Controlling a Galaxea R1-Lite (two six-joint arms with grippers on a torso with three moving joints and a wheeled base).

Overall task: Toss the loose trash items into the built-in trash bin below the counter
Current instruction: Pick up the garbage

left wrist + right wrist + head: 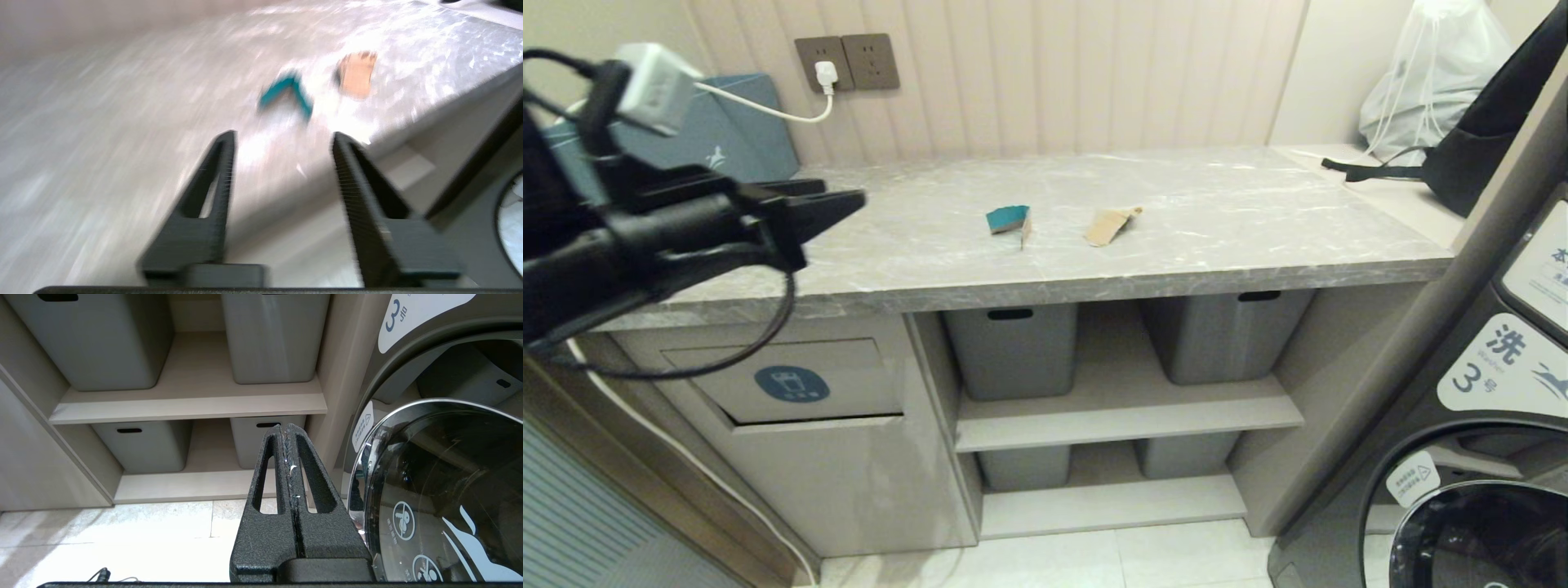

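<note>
While the left tool (845, 204) hovers empty with jaws apart over the bench's (1217, 212) left end, the teal scrap (1009, 219) and tan scrap (1107, 226) lie mid-bench, well apart from it, near the front edge.

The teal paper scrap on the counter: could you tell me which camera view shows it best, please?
The head view: the teal paper scrap lies sharp and unobstructed on the counter. The left wrist view shows it only as a smear beyond the left gripper. The right wrist view misses it.
</note>
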